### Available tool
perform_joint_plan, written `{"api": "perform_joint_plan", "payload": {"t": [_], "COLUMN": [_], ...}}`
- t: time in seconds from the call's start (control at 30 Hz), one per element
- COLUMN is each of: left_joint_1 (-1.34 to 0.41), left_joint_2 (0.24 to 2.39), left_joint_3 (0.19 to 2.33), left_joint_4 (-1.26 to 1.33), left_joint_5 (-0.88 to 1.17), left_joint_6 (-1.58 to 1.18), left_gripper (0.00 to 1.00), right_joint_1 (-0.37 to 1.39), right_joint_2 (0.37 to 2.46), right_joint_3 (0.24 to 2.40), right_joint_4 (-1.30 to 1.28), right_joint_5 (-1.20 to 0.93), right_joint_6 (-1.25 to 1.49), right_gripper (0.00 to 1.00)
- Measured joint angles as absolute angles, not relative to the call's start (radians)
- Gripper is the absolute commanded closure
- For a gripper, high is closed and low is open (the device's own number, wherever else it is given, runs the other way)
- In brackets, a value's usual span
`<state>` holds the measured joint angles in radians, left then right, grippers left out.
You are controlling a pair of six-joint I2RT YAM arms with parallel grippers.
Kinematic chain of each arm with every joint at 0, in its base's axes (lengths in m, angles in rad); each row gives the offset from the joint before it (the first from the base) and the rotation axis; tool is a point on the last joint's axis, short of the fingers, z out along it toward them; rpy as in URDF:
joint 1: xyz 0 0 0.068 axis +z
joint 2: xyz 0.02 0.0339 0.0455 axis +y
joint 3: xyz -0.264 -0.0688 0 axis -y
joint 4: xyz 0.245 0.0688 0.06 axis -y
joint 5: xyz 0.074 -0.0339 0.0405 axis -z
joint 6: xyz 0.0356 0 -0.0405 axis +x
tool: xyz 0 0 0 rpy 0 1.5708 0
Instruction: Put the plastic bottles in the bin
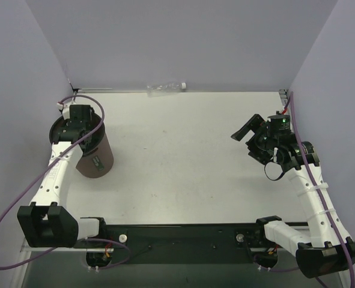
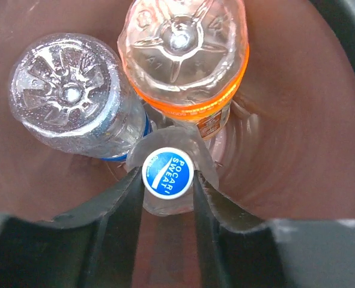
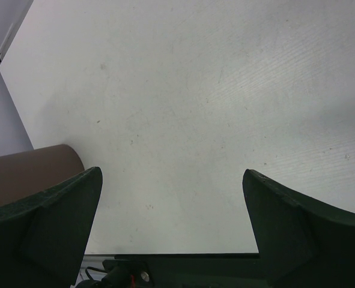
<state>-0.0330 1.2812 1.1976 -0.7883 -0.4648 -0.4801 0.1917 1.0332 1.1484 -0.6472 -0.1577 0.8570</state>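
My left gripper [image 1: 78,120] reaches down into the round dark brown bin [image 1: 96,159]. In the left wrist view the gripper [image 2: 168,183] is opening around the neck of a clear bottle with a blue and white cap [image 2: 168,173], upright inside the bin [image 2: 297,108]. Beside it stand an orange bottle [image 2: 183,54] and a clear bottle with a blue label [image 2: 69,96], both bottom up. Another clear bottle [image 1: 165,89] lies against the back wall. My right gripper [image 1: 248,139] is open and empty above the table's right side, and it also shows in the right wrist view [image 3: 171,180].
The bin's side [image 3: 33,168] shows at the left of the right wrist view. The white table [image 1: 183,150] is walled at the back and on both sides. The black base rail [image 1: 183,234] runs along the near edge.
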Motion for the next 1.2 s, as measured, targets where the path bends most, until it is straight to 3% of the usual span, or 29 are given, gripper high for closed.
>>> {"api": "perform_joint_plan", "payload": {"t": [0.13, 0.37, 0.63, 0.83, 0.97, 1.2], "left_joint_1": [-0.014, -0.018, -0.021, -0.049, -0.131, -0.316], "left_joint_2": [1.286, 1.279, 1.206, 1.121, 1.059, 1.154], "left_joint_3": [1.212, 1.362, 1.443, 1.400, 1.315, 1.328], "left_joint_4": [-0.804, -0.889, -0.963, -0.900, -0.818, -0.739], "left_joint_5": [-0.436, -0.401, -0.355, -0.191, -0.099, -0.026], "left_joint_6": [-0.482, -0.477, -0.533, -0.621, -0.688, -0.685], "left_gripper": [0.21, 0.12, 0.09, 0.09, 0.09, 0.09], "right_joint_1": [0.192, 0.207, 0.295, 0.358, 0.392, 0.417], "right_joint_2": [1.033, 1.081, 1.203, 1.335, 1.466, 1.677], "right_joint_3": [1.148, 1.164, 1.259, 1.346, 1.447, 1.608], "right_joint_4": [-0.647, -0.648, -0.632, -0.571, -0.529, -0.455], "right_joint_5": [-0.158, -0.158, -0.146, -0.142, -0.138, -0.136], "right_joint_6": [0.854, 0.846, 0.852, 0.874, 0.899, 0.962], "right_gripper": [0.02, 0.01, 0.01, 0.00, 0.01, 0.02]}}
